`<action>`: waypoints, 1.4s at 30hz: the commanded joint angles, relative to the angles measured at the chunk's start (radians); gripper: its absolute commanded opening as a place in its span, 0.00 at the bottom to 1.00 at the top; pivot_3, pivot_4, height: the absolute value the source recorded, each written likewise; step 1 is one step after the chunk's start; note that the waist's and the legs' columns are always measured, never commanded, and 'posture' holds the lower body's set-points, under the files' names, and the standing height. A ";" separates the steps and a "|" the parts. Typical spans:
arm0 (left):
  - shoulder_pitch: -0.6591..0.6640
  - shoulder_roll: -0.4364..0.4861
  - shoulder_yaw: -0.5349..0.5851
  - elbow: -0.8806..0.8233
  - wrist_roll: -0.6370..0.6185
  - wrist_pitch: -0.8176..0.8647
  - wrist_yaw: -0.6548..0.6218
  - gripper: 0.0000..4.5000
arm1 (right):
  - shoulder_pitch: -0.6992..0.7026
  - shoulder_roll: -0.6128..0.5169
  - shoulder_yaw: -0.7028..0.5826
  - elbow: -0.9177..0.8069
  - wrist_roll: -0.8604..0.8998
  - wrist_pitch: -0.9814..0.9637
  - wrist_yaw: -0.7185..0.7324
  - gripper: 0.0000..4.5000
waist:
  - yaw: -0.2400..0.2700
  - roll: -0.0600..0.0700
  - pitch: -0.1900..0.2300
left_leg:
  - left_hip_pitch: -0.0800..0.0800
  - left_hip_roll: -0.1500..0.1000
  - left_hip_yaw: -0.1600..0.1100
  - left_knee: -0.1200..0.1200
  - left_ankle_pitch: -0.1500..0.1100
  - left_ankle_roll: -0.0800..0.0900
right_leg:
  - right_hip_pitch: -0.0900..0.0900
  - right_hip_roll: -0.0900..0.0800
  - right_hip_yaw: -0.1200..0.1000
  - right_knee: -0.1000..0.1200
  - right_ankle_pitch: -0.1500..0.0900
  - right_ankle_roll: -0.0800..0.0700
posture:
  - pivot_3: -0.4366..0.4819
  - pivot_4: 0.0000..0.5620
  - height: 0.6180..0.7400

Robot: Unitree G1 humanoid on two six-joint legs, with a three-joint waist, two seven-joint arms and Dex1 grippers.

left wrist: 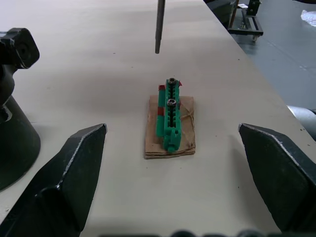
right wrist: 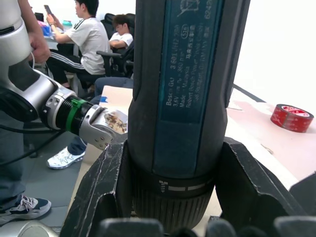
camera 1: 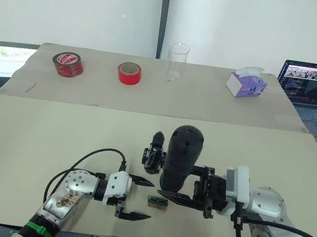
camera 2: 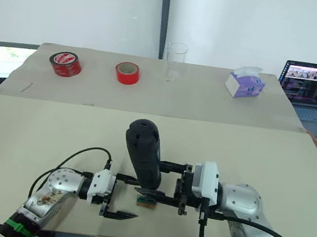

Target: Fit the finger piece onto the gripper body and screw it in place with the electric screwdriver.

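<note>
1. Nearest the robot, the left gripper (camera 1: 137, 199) hangs wide open and empty, its fingers either side of the small green block (left wrist: 169, 114) with screws sitting in it.
2. Just beyond, the right gripper (camera 1: 183, 185) is clamped on the electric screwdriver (camera 1: 181, 156), held upright with its bit (left wrist: 160, 25) hovering above that block.
3. Looks like the screw-pickup step; next the bit has to drop straight onto a screw head.
4. The gripper body (camera 1: 154, 152) stands just left of the screwdriver, half hidden.
5. Can't make out the finger piece.
</note>
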 commanded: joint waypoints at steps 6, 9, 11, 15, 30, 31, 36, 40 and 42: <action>0.013 -0.014 -0.060 0.032 0.015 0.045 -0.015 1.00 | 0.013 -0.020 0.015 -0.033 0.028 -0.034 0.005 0.43 | 0.002 0.000 0.000 | 0.000 0.000 0.000 0.000 0.000 0.000 | 0.000 0.000 0.000 0.000 0.000 0.000 | 0.48 0.27 1.00; 0.012 -0.013 -0.061 0.024 0.014 0.056 -0.019 1.00 | 0.015 -0.029 0.012 -0.026 0.029 -0.044 0.015 0.43 | 0.003 0.000 0.000 | 0.000 0.000 0.000 0.000 0.000 0.000 | 0.000 0.000 0.000 -0.001 0.000 0.000 | 0.48 0.27 1.00; 0.009 -0.014 -0.061 0.021 0.015 0.062 -0.019 1.00 | 0.013 -0.032 0.009 -0.023 0.032 -0.044 0.015 0.43 | 0.003 0.000 0.000 | 0.000 0.000 0.000 0.000 0.000 0.000 | 0.000 0.000 0.000 -0.001 0.000 0.000 | 0.48 0.27 1.00; 0.006 -0.013 -0.066 0.007 0.019 0.078 -0.019 1.00 | 0.015 -0.031 0.006 -0.020 0.032 -0.057 0.024 0.43 | 0.003 0.000 0.000 | 0.000 0.000 0.000 0.000 0.000 0.000 | 0.000 0.000 0.000 -0.001 0.000 0.000 | 0.48 0.27 1.00; 0.001 -0.008 -0.072 -0.019 0.024 0.103 0.006 1.00 | 0.026 -0.041 0.006 0.002 0.016 -0.077 0.028 0.43 | 0.002 0.000 0.000 | -0.001 0.000 0.000 0.000 0.000 0.001 | 0.000 0.000 0.000 -0.001 0.000 -0.001 | 0.48 0.27 1.00; 0.002 -0.008 -0.072 -0.018 0.024 0.102 0.007 1.00 | 0.026 -0.042 0.007 0.002 0.016 -0.077 0.028 0.43 | 0.002 0.000 0.000 | -0.001 0.000 0.000 0.000 0.000 0.001 | 0.000 0.000 0.000 -0.001 0.000 -0.001 | 0.48 0.27 1.00; 0.009 -0.004 -0.070 -0.005 0.026 0.091 0.010 1.00 | 0.026 -0.044 0.009 0.007 0.013 -0.085 0.028 0.43 | 0.002 0.000 0.000 | -0.001 0.000 0.000 0.000 0.000 0.000 | 0.000 0.000 0.000 -0.001 -0.001 -0.001 | 0.48 0.27 1.00; 0.014 -0.002 -0.069 0.003 0.028 0.083 0.010 1.00 | 0.022 -0.046 0.011 0.012 0.014 -0.088 0.029 0.43 | 0.002 0.000 0.000 | -0.001 0.000 0.000 0.000 0.000 0.000 | 0.000 0.000 0.000 -0.001 -0.001 -0.001 | 0.48 0.27 1.00; 0.015 -0.002 -0.069 0.006 0.029 0.081 0.012 1.00 | 0.022 -0.047 0.011 0.012 0.015 -0.088 0.031 0.43 | 0.002 0.000 0.000 | -0.001 0.000 0.000 0.000 0.000 0.001 | -0.001 0.000 0.000 -0.001 -0.001 -0.001 | 0.48 0.27 1.00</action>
